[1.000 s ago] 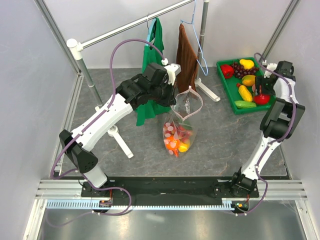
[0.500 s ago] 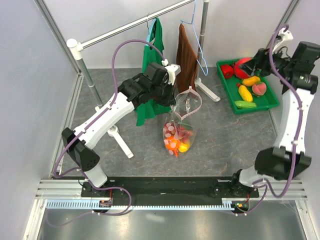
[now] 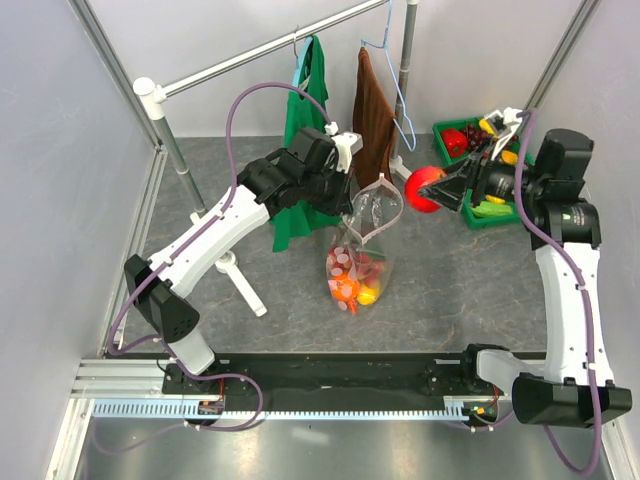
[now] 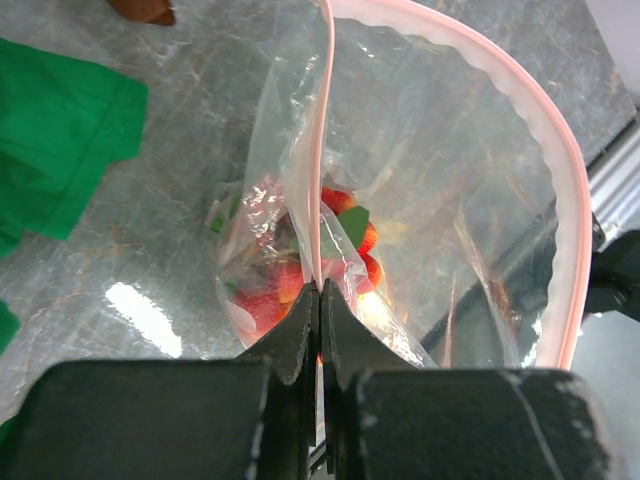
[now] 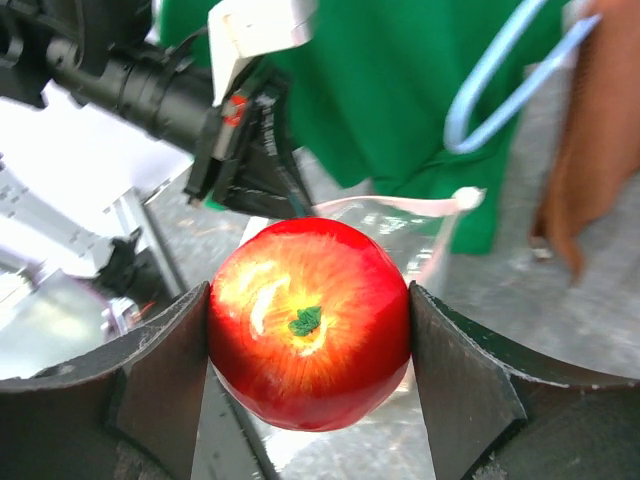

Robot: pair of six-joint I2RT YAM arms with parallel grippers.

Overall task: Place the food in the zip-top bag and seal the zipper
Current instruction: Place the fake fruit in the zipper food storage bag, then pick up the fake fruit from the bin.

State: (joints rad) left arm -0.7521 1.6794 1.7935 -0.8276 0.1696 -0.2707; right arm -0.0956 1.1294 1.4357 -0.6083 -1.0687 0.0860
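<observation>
As the zip-top bag (image 3: 376, 213) hangs open, food (image 3: 350, 285) lies inside

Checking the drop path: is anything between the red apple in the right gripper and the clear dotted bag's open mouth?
Nothing visible does. The glossy red toy apple, shut in the right gripper, hangs just beside the clear dotted plastic bag, whose mouth the left gripper holds open.

Grey stone-look table (image 3: 450, 290), pale walls (image 3: 60, 150), metal rail (image 3: 260, 50)

From above, my right arm (image 3: 560, 215) hid much of the green tray (image 3: 483, 221). Through the zip-top bag (image 4: 440, 180), the food (image 4: 340, 250) showed as separate pieces.
</observation>
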